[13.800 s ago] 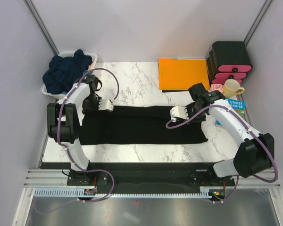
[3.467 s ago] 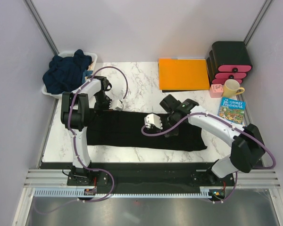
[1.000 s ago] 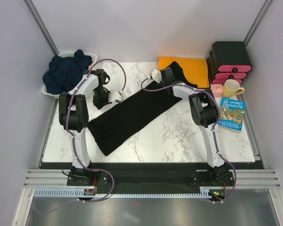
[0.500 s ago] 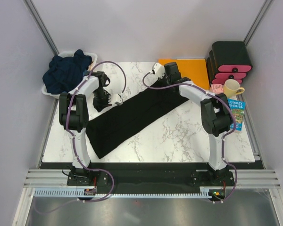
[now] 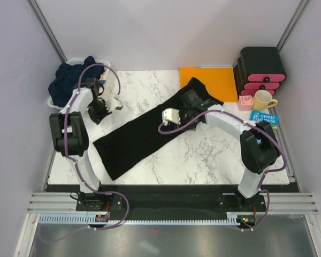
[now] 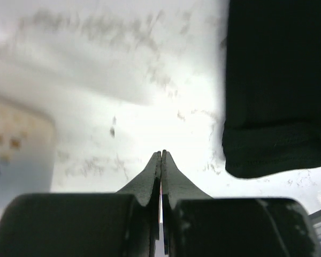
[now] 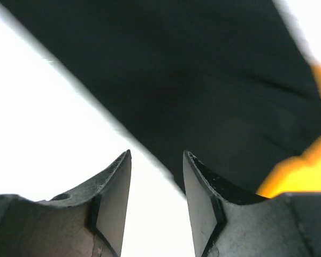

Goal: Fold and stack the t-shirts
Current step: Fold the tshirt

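Mid-fold: black t-shirt (image 5: 144, 131) lies in a long strip. Right gripper (image 7: 157, 155) part-open, empty; left gripper (image 6: 161, 155) closed, apparently empty. I next regrip the strip near its middle.

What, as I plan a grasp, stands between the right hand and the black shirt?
Nothing visible does. The open right hand hovers by the black shirt at its edge, with no object between them.
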Robot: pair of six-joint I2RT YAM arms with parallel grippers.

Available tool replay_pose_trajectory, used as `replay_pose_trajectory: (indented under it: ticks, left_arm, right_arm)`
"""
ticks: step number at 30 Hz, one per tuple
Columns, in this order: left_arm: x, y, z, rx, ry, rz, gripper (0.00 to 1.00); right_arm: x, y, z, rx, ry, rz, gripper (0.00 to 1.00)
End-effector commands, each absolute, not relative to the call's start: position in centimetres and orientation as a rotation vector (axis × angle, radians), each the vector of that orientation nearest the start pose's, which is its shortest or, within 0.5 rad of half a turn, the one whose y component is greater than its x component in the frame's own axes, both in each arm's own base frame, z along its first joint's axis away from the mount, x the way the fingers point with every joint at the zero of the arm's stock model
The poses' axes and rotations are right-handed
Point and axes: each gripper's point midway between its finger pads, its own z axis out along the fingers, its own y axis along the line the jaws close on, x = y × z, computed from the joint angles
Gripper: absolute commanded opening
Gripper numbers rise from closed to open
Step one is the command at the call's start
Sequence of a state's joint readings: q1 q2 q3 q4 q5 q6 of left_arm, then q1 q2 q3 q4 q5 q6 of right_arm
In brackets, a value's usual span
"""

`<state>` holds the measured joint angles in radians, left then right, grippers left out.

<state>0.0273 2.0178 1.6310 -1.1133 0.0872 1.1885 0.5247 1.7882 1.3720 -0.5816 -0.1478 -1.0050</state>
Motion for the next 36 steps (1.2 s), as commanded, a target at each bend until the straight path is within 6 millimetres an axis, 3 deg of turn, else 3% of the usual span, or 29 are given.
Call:
replay_pose_trajectory:
  ticks: [1,2,6,8,9,10,11,15,18,24,32,36]
  left_arm:
    - [36.5,6.1,8.8,1.461,2.593,0.096,0.02]
    - [35.7,6.5,8.7,1.478,2.598,0.111,0.02]
    - [37.2,6.9,9.5,1.471,2.493,0.153,0.02]
    - [38.8,5.7,10.5,1.455,2.415,0.107,0.02]
    - [39.3,5.3,10.6,1.447,2.399,0.085,0.02]
    - [39.7,4.9,10.8,1.441,2.38,0.062,0.02]
    - [40.2,4.1,11.2,1.433,2.346,0.028,0.02]
    - [40.0,2.6,10.5,1.468,2.307,-0.07,0.02]
    - [39.0,1.8,8.7,1.505,2.313,-0.151,0.02]
    - [35.9,0.7,5.6,1.63,2.347,-0.289,0.02]
    - [34.8,0.5,4.0,1.731,2.371,-0.319,0.02]
    - [34.1,0.6,3.0,1.77,2.401,-0.339,0.02]
  right_arm:
    - [32.8,24.0,8.9,-2.081,1.592,0.224,0.53]
    - [32.0,25.2,8.5,-2.109,1.564,0.241,0.53]
    - [32.4,28.4,7.9,-2.047,1.603,0.244,0.49]
    - [33.6,29.9,8.0,-1.967,1.651,0.225,0.37]
    - [34.9,29.7,8.2,-1.906,1.697,0.152,0.27]
    - [35.8,30.2,7.8,-1.863,1.721,0.141,0.08]
    - [36.7,30.3,8.1,-1.796,1.76,0.131,0.0]
    - [38.5,30.5,6.5,-1.736,1.785,0.065,0.0]
    - [40.3,30.7,5.0,-1.651,1.832,0.048,0.0]
    - [44.8,31.2,7.8,-1.417,1.805,-0.035,0.0]
    - [50.0,31.2,11.7,-1.172,1.76,-0.112,0.0]
    - [50.8,31.2,10.1,-1.176,1.776,-0.109,0.0]
